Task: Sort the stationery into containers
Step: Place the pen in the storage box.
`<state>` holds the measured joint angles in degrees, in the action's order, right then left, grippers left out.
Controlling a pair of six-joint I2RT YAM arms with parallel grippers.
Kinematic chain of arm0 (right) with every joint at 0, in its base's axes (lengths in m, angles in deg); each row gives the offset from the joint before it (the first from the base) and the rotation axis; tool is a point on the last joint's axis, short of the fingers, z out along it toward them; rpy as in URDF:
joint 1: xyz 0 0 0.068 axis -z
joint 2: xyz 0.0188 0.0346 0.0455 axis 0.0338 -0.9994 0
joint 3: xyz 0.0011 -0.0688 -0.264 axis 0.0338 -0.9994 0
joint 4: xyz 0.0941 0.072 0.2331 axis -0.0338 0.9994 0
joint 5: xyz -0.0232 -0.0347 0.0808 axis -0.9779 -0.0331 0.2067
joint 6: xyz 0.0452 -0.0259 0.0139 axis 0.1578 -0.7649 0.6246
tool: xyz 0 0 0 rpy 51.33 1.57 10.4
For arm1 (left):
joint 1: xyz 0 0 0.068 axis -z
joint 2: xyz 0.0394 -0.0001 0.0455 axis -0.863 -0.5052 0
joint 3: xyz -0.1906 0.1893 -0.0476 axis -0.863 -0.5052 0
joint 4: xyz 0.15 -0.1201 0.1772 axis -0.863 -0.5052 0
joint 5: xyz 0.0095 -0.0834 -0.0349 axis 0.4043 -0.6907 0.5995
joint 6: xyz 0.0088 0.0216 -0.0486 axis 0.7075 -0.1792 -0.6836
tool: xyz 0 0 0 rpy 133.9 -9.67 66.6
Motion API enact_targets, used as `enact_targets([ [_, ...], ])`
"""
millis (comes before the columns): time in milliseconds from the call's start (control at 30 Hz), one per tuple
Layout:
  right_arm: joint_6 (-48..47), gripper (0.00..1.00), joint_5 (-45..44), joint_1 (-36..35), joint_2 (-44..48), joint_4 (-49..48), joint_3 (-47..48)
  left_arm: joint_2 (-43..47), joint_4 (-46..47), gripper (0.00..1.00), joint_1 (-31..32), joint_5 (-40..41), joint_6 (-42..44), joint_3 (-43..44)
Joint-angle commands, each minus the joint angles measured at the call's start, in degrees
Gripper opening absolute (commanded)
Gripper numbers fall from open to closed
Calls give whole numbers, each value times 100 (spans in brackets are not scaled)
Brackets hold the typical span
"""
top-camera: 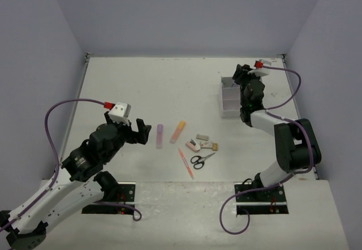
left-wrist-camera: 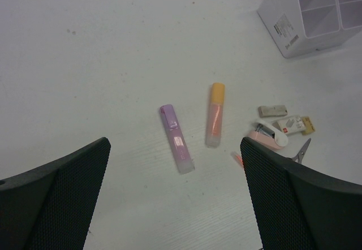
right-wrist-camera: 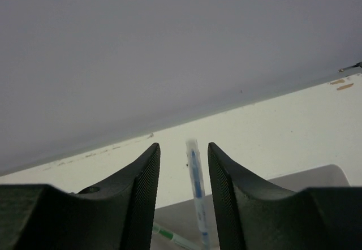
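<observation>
The white organiser box stands at the right of the table. My right gripper hovers over its far end, jaws open. A clear pen with a blue core stands upright between the jaws, touching neither, its lower end in the box. A green-and-white pen lies inside too. My left gripper is wide open and empty, high over the table just left of the lilac highlighter and the orange highlighter.
A pink-red pen, black-handled scissors, a pink-and-white clip, a tan eraser and a small grey piece lie clustered mid-table. Grey walls close the back and sides.
</observation>
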<state>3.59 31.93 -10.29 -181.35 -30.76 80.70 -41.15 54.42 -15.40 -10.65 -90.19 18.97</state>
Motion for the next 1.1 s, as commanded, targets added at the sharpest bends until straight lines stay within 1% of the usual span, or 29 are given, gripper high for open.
enact_targets([
  [0, 52, 44, 101, 33, 98, -372, -107, 14, 229, 100, -23, -89, 143, -47],
  [33, 105, 46, 187, 28, 152, -372, -156, 9, 229, 100, -23, -100, 143, -53],
  [100, 163, 53, 401, 28, 241, -313, -142, 2, 237, 100, -15, -129, 151, -53],
  [167, 222, 62, 616, 19, 443, 11, -79, 0, 247, 100, -23, -144, 161, -56],
  [233, 389, 66, 822, 19, 745, 487, -5, 5, 242, 100, -23, -139, 156, -57],
  [333, 772, 69, 1057, -30, 1314, 1714, 68, 19, 238, 100, -23, -117, 160, -61],
  [400, 897, 71, 953, -188, 1934, 2391, 136, 27, 230, 100, -23, -100, 152, -52],
  [433, 841, 71, 841, -473, 2257, 3129, 174, 27, 236, 100, -23, -93, 152, -46],
  [467, 922, 71, 860, -633, 2556, 3580, 238, 27, 234, 100, -23, -83, 152, -44],
  [500, 1046, 70, 1004, -767, 2797, 4022, 339, 31, 228, 100, -24, -72, 151, -44],
  [533, 1121, 69, 1272, -971, 2943, 4735, 487, 45, 223, 100, -29, -68, 146, -44],
  [600, 1159, 68, 1649, -1564, 3157, 5904, 670, 63, 228, 100, -23, -54, 152, -35],
  [667, 1069, 67, 1586, -2056, 3158, 6569, 955, 79, 212, 100, -31, -21, 144, -35],
  [700, 1039, 67, 1268, -2521, 3077, 7096, 1114, 109, 190, 100, -31, 23, 143, -13],
  [767, 1126, 65, 970, -3156, 2874, 7799, 1284, 181, 156, 100, -31, 154, 107, 16],
  [867, 1537, 61, 482, -3833, 2585, 8233, 1401, 386, 72, 100, -31, 372, 24, 41],
  [933, 1713, 58, 146, -4343, 2291, 8241, 1374, 593, 98, 100, -31, 453, 2, 7],
  [967, 1782, 57, 137, -4585, 2153, 8227, 1395, 683, 112, 100, -24, 439, -4, -20],
  [1067, 2007, 52, 106, -4933, 1232, 8485, 1776, 761, 149, 100, -31, 411, 2, -50],
])
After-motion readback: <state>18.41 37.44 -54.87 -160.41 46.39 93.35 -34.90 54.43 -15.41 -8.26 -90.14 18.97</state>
